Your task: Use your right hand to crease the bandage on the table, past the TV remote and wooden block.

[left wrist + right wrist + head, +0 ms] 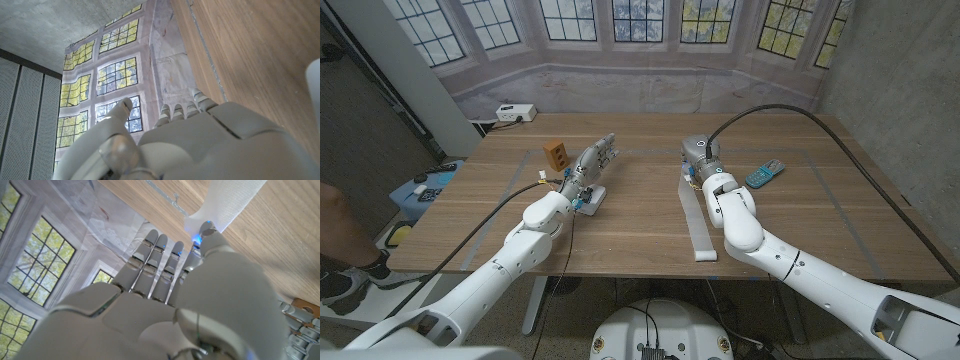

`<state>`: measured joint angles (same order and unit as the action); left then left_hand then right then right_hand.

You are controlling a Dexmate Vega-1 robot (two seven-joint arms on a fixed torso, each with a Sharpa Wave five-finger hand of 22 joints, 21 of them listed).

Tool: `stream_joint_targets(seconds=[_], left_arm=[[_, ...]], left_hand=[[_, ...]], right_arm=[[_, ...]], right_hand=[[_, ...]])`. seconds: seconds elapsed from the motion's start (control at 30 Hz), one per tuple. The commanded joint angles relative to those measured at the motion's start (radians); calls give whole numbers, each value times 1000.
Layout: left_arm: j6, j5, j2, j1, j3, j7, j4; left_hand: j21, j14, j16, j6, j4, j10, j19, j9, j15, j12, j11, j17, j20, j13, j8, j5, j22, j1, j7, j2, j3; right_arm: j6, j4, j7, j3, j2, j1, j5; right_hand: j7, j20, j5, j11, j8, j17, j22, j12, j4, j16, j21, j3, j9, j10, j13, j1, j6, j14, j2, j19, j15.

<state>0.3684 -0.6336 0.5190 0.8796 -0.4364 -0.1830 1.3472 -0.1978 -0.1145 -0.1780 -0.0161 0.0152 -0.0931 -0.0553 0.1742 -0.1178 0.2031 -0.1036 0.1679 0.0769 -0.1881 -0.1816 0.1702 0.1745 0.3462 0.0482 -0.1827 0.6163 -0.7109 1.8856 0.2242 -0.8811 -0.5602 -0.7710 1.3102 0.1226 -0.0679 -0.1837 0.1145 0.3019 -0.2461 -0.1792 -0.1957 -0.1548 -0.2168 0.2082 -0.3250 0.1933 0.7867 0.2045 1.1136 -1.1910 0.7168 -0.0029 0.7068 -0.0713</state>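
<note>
**A:** Tell me from left to right what you have in the head view.

**B:** At centre left I see one wooden block on the bench. Just beside it, to its right, my left hand holds nothing, its fingers straight and a little apart. Right of centre is my right hand. Then one TV remote lies further right.

**A:** And the bandage?

**B:** There is one bandage, a long white strip. Its long axis runs from the right hand down toward the lower edge of the frame, so most of it lies behind the hand, along the forearm. The right hand is at its upper end, and is much nearer than the left.

**A:** Is the right hand holding it?

**B:** In the right wrist view the fingers are straight and side by side, and the thumb tip meets the strip's end. I cannot tell if it pinches.
</note>
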Motion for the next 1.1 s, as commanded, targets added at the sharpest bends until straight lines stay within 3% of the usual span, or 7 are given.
stream_joint_targets(seconds=[0.03,0.33,1.1], left_arm=[[6,1,-19,-27,-11,-23,-35],[10,-2,-36,-62,-24,-64,-81],[45,-20,-68,-126,-26,-152,-187]], left_hand=[[0,-5,-1,0,-6,-4,5,5,-6,2,-4,3,3,-3,-3,5,2,10,3,0,3],[0,-5,-1,1,-7,-4,4,5,-7,2,-5,3,3,-3,-3,5,2,12,4,0,2],[0,-6,-1,1,-8,-5,5,5,-7,2,-5,3,3,-3,-2,5,2,15,3,-1,2]], right_arm=[[-56,21,51,0,19,-26,87],[-86,35,89,10,46,-61,161],[-132,-9,143,21,183,-115,328]], right_hand=[[-14,-17,0,-12,5,-1,-2,1,-3,3,7,-7,1,5,0,-7,-5,9,-1,-2,-125],[-19,-10,1,-24,3,-1,-2,0,-3,3,6,-13,1,5,0,-9,-9,10,-1,-5,-117],[-31,7,2,-40,-4,-6,-3,0,-6,-2,5,-18,0,5,0,-8,-10,6,-1,-8,-97]])
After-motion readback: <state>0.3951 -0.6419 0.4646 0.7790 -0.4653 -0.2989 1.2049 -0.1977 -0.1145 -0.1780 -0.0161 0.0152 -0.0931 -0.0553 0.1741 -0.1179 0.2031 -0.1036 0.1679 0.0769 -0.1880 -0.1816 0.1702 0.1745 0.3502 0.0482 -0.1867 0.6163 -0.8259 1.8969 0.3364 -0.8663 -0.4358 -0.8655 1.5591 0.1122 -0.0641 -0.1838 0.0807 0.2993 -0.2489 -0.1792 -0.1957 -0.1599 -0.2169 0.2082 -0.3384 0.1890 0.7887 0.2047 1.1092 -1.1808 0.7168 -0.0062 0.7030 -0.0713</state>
